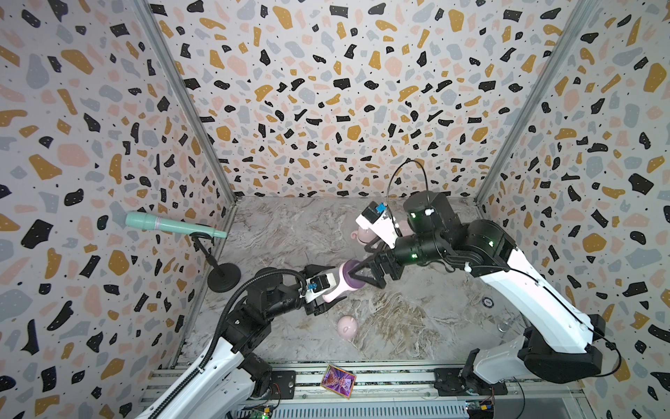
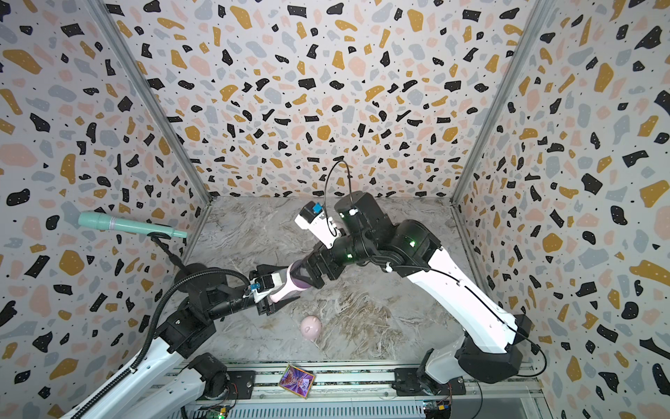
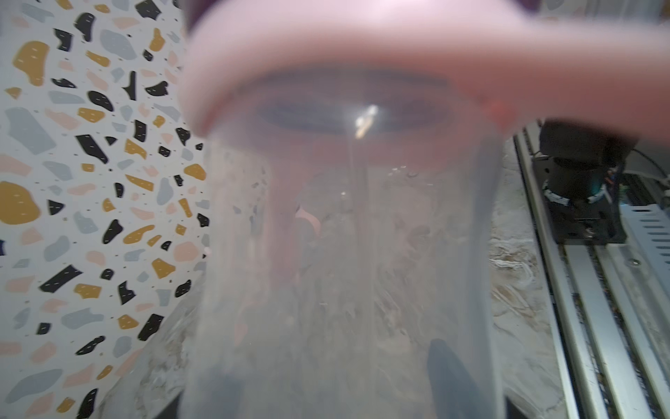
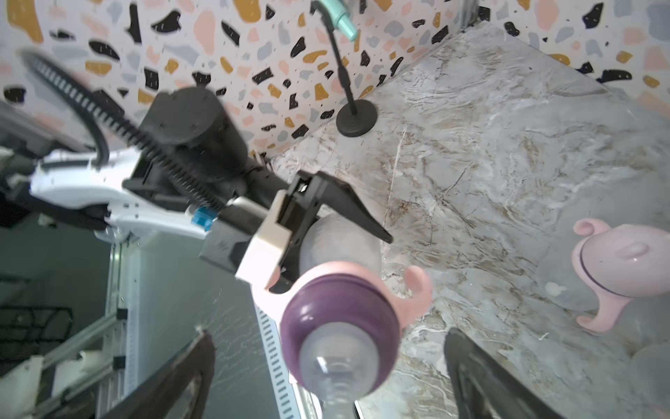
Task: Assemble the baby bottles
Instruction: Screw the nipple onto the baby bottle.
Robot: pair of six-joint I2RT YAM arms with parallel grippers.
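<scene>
One bottle (image 4: 337, 239) is almost done. It has its pink handle piece (image 4: 417, 290) on, and the purple ring (image 4: 340, 319) with the soft clear tip sits on its top. It has no lid yet. A pink cap (image 1: 347, 326) with little ears lies loose on the table (image 1: 417, 326), just in front of this bottle and below it. I think that cap goes on next. A second bottle (image 4: 616, 268) stands on the table behind the first one, and its cap is already on, so it looks finished. I cannot see a third bottle well enough to say how it is doing. The left gripper (image 1: 337, 284) holds the first bottle up in the air, on its side, with its fingers squeezed on the clear body. The right gripper (image 4: 330, 333) is at the purple end of that bottle. Its fingers (image 4: 482, 373) are spread wide, one on each side of the ring. There is a gap on both sides, so they hold nothing and do not seem to touch the ring.
</scene>
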